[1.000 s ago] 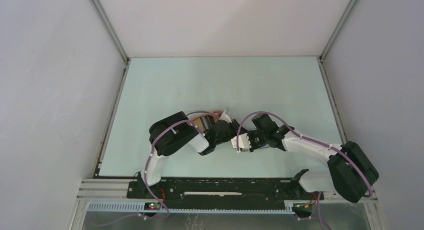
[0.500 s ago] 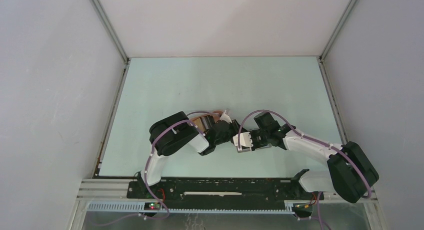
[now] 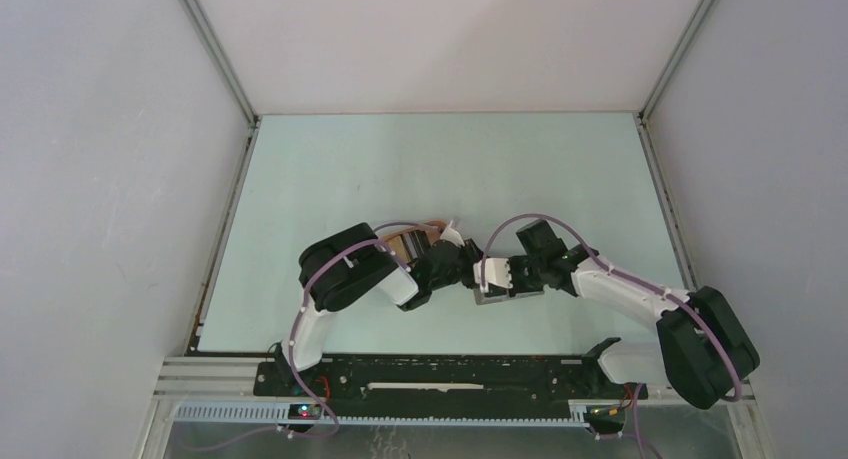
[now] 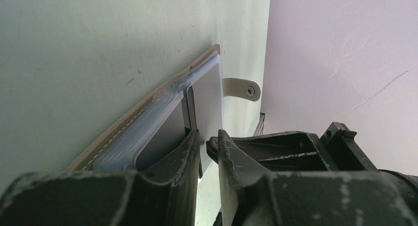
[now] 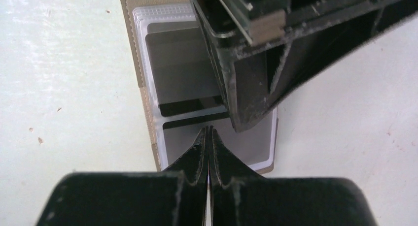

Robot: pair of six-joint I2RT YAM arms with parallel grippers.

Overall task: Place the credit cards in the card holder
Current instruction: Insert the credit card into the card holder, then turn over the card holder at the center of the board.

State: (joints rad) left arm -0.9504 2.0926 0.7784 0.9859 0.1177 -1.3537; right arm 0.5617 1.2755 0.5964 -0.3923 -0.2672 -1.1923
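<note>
Shifting slightly, your right gripper [image 5: 209,132] now sits at the holder [image 5: 177,63], fingers pressed together; your left gripper [image 4: 207,140] is over it, slightly open, so insertion looks underway.

Top camera looks down; wrist cameras closely share the card holder [image 5: 180,73].

I see the card holder [image 5: 162,12] open, flat on the bench [image 5: 59,63]. Tan stitched rim, grey pockets, snap tab [image 4: 240,88] out.
</note>
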